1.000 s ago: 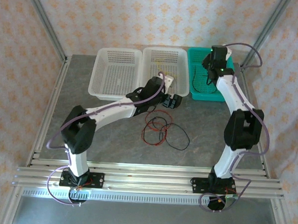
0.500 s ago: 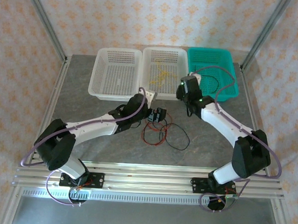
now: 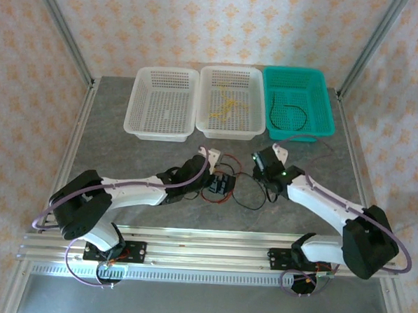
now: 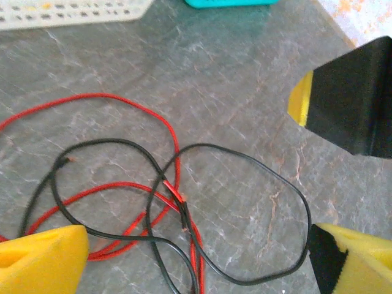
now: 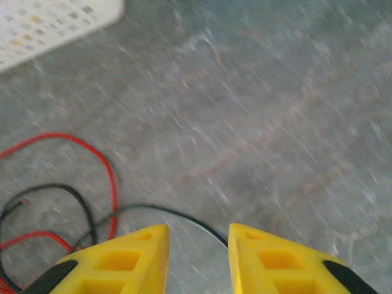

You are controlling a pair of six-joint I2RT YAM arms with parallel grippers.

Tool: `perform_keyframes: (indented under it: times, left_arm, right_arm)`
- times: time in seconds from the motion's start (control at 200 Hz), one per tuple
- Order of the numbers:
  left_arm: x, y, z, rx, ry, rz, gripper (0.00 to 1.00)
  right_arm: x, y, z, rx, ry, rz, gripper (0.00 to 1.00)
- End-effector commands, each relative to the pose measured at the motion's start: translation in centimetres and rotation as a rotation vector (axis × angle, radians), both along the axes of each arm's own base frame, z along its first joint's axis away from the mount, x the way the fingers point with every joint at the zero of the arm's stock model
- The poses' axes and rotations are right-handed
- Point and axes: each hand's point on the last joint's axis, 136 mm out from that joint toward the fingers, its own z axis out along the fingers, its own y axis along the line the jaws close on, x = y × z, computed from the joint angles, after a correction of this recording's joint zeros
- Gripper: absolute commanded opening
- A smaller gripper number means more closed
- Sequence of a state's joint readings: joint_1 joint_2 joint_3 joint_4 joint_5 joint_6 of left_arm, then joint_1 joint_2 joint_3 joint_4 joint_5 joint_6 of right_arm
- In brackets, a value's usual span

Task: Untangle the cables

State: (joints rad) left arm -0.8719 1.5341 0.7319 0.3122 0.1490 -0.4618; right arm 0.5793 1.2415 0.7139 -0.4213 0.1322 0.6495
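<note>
A red cable point(image 4: 122, 101) and a black cable point(image 4: 257, 165) lie mixed up together on the grey worktop point(image 3: 125, 152), in front of the baskets. They cross over each other in loose loops. The left fingers point(image 4: 43, 260) are spread very wide, one on each side of the loops, and hold nothing. The right fingers point(image 5: 122, 263) are low over the worktop at the edge of the tangle. There is only a small gap between them, and nothing is pinched in it. A yellow cable point(image 3: 224, 107) lies in the middle white basket point(image 3: 229, 134). Another black cable point(image 3: 287, 117) lies in the green basket point(image 3: 301, 135).
</note>
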Motion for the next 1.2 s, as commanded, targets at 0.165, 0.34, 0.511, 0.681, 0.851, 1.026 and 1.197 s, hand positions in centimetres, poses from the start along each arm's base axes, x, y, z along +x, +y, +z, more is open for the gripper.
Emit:
perform_keyframes:
  times: [0.165,0.34,0.511,0.681,0.851,1.026,1.197]
  left_arm:
    - [-1.8,-2.6,-1.0,-0.063,0.004,-0.053,0.95]
    - [-3.4,-3.9,-2.6,-0.051,0.02,-0.112,0.95]
    - [-3.7,-4.1,-3.1,-0.047,0.026,-0.117,0.95]
    - [-3.7,-4.1,-3.2,-0.034,0.02,-0.122,0.95]
    - [-3.9,-4.2,-3.4,-0.037,0.026,-0.128,0.95]
    - [-3.9,-4.4,-3.4,-0.039,0.025,-0.128,0.95]
    - [-3.8,-4.5,-3.4,-0.04,0.021,-0.128,0.95]
  right_arm:
    - [-3.9,-1.3,-2.8,0.026,0.135,-0.055,0.38]
    - [-4.7,-0.7,-4.3,0.052,0.186,-0.027,0.42]
    - [-5.4,-1.5,-5.5,0.009,0.222,-0.037,0.43]
    - [-5.7,-1.8,-6.4,-0.018,0.245,-0.037,0.42]
    - [-5.9,-1.6,-7.1,-0.012,0.262,-0.026,0.38]
    - [-5.9,-1.4,-7.5,-0.007,0.267,-0.021,0.32]
    - [-6.0,-1.4,-8.0,-0.009,0.274,-0.024,0.28]
